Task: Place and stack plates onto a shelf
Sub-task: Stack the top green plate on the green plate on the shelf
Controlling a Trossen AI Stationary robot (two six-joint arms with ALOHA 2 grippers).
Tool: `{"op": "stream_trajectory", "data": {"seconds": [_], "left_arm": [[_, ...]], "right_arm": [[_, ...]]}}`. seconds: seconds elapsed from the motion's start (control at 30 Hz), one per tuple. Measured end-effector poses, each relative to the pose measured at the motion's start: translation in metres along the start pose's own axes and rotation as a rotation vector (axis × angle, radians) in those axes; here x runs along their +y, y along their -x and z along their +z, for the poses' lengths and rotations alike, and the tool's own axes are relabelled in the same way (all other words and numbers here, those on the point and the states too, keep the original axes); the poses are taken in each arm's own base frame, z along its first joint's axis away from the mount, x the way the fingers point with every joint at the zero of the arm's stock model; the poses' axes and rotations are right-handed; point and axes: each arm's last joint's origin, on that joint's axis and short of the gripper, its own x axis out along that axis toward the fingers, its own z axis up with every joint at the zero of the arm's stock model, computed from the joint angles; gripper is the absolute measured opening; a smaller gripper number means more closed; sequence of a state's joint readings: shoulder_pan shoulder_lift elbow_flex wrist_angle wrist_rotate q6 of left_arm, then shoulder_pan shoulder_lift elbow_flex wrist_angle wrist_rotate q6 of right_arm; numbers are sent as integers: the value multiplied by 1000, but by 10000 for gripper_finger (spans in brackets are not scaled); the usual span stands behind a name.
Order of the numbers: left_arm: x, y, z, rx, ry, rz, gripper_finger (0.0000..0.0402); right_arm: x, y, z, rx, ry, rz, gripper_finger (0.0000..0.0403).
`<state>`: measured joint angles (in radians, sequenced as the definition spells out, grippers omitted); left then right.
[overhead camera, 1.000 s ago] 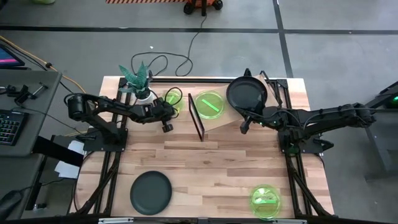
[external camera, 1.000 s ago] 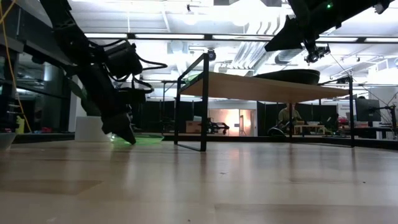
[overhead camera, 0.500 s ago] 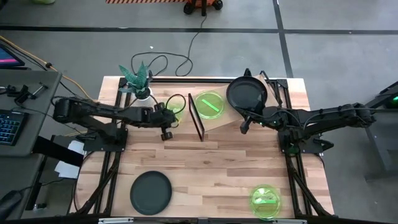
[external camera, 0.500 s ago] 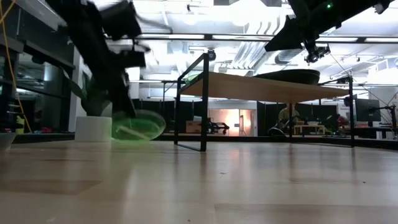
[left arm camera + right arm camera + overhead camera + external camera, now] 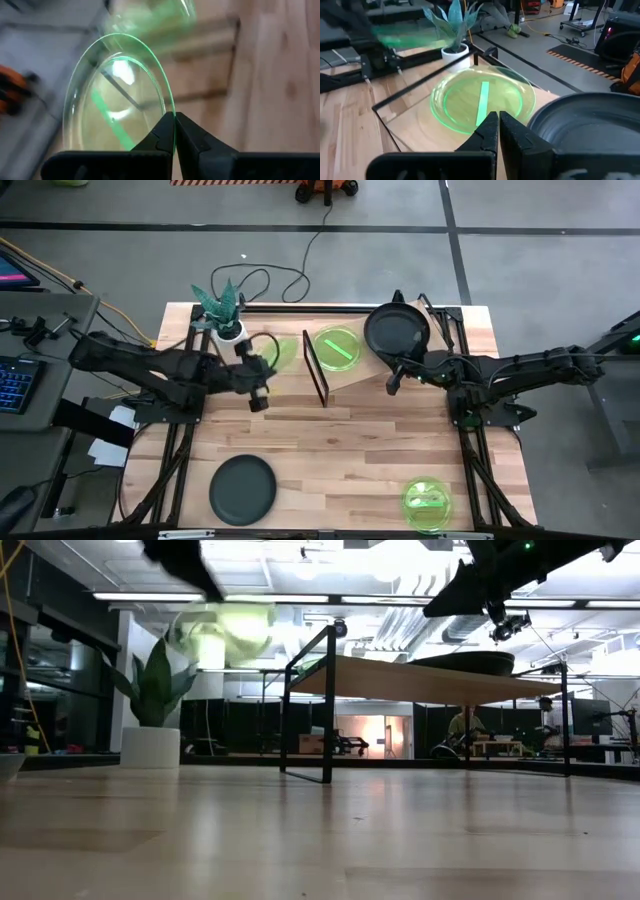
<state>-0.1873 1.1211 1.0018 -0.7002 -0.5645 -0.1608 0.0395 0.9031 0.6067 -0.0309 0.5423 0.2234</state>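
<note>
Up in the air, a translucent green plate (image 5: 117, 95) was pinched by its rim in the left claw (image 5: 174, 131), whose two dark fingers were clenched on the edge. From above, that plate (image 5: 283, 352) showed as a pale blur in the upper left part of the frame, just left of the shelf (image 5: 350, 365) and close to the potted plant (image 5: 222, 308). In the low view it hung smeared high in the upper left (image 5: 232, 632), well clear of the table (image 5: 320, 830) and above the level of the shelf board (image 5: 420, 680).

On the shelf lay a second green plate (image 5: 336, 347) near its left end and a black frying pan (image 5: 397, 330) beside it toward the right; the right wrist view showed them side by side, green (image 5: 482, 100) and black (image 5: 590, 125).

The right claw (image 5: 393, 380) hovered at the near edge of the shelf, just below the black pan, its fingers (image 5: 489, 131) pressed together on nothing.

Farther down the frame, a dark grey plate (image 5: 242, 488) rested on the table at lower left, and green plates (image 5: 427, 502) sat at lower right; I could not tell how many were stacked there.
</note>
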Motion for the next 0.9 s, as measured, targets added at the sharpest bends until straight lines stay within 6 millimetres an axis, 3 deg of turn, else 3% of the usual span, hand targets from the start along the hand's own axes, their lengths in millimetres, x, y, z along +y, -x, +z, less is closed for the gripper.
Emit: {"op": "stream_trajectory", "data": {"seconds": [0.13,0.27,0.47,0.7,0.9], "left_arm": [[12,16,35,-107,-77,133,0],[22,10,67,-151,-173,224,0],[14,-45,92,-172,-342,41,0],[-9,-120,89,-45,-515,-6,0],[-26,-142,87,-21,-562,-61,0]], "right_arm": [[0,0,2,-16,-8,4,0],[0,0,2,-19,-4,4,0],[1,0,3,-26,6,5,0],[0,0,3,-35,7,-12,0],[0,0,3,-35,22,-19,0]]}}
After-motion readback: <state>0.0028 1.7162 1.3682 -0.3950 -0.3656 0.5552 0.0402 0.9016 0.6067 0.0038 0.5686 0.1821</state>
